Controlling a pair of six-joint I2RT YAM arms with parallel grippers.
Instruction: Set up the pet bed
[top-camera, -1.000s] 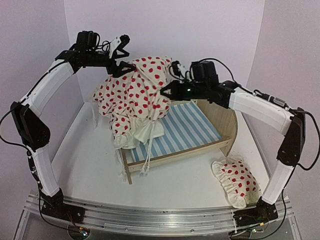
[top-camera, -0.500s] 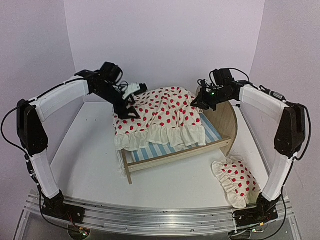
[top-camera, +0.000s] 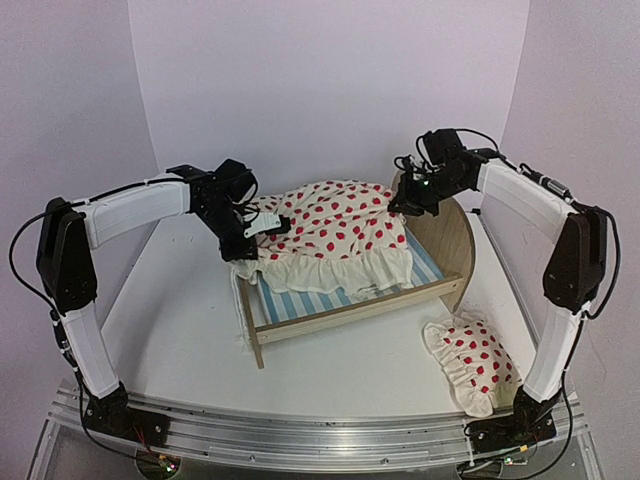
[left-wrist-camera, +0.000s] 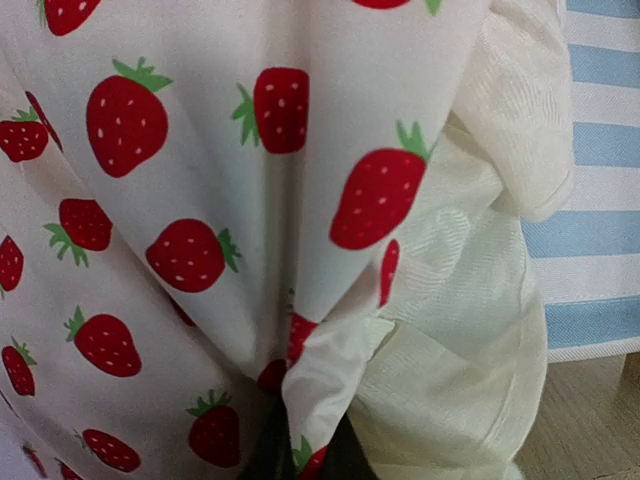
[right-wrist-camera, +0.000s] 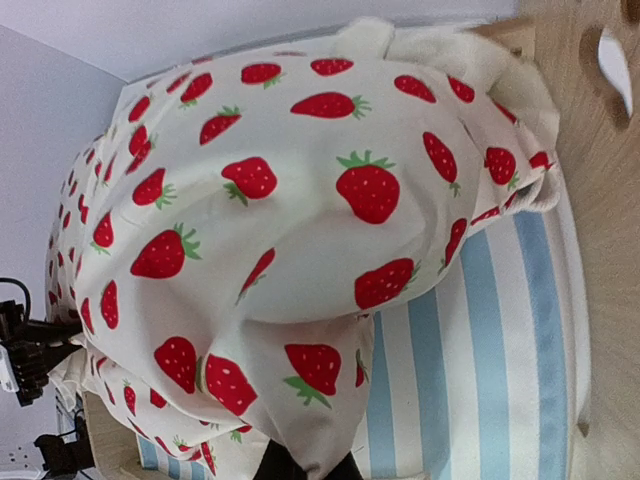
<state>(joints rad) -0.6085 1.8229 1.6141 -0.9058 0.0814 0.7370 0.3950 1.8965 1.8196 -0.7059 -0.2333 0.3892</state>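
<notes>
Pet bed (top-camera: 352, 310) stands mid-way across the white counter (top-camera: 170, 330), with its rounded plywood headboard (top-camera: 455, 240) to the right. Its blue-and-white striped mattress (top-camera: 300, 302) shows along the near side. A strawberry-print ruffled blanket (top-camera: 335, 225) lies over the far part of the mattress (its cream ruffle faces the near rail). The left end effector (top-camera: 264, 228) pinches the blanket's edge at the footboard end. The right end effector (top-camera: 398, 207) is pressed together on a fold of it beside the headboard. A matching strawberry-print pillow (top-camera: 470, 365) lies on the counter near the bed's right corner, apart from it.
</notes>
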